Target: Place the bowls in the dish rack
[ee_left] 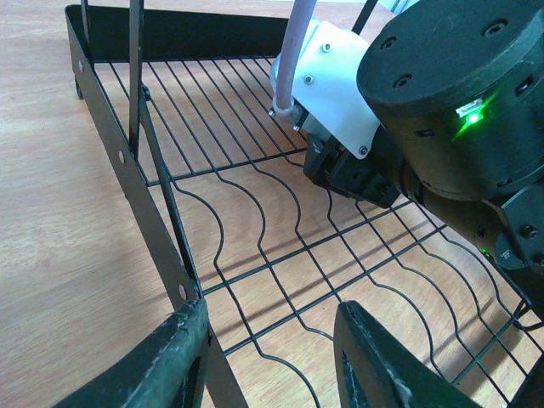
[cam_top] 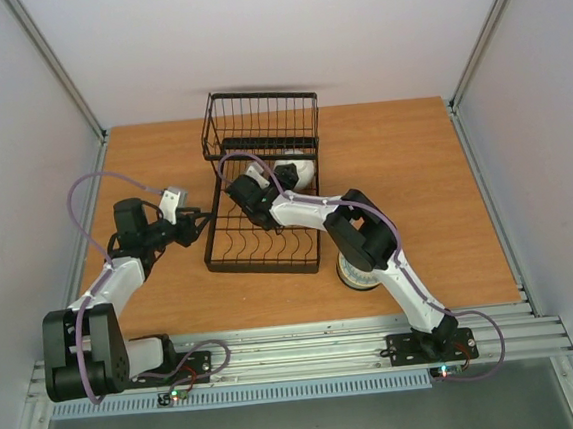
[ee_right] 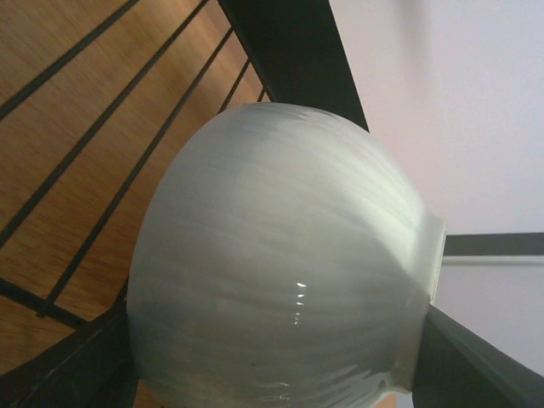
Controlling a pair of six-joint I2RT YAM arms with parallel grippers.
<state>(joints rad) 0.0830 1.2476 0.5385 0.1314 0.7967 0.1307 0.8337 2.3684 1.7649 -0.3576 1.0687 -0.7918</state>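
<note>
Item count: one dish rack, two arms, one bowl between the right gripper's fingers, and one stack of bowls. The stack is partly hidden under the right arm, so its number cannot be told.

Right arm: the base sits at the lower right of the top view. The forearm runs up and left across the rack's near right corner. The right end effector lies over the far part of the slot section, just in front of the taller basket section. It is releasing the bowl, with one finger on each side of the bowl, as the right wrist view shows. The bowl is tilted, with its foot toward the right of that frame.

Left arm: the base sits at the lower left. The elbow is folded and the wrist points right toward the rack's left rail. The left end effector is released. Its fingers stand apart at the bottom of the left wrist view, and the rack's side rail runs down just beside one finger. Contact with the rail cannot be told.

Bowl appearance: pale green, glossy, rounded, with faint vertical streaks.

Rack: black wire with wavy slot wires, centred on the wooden bench.

Stack: on the bench, just right of the rack's near right corner.
</note>
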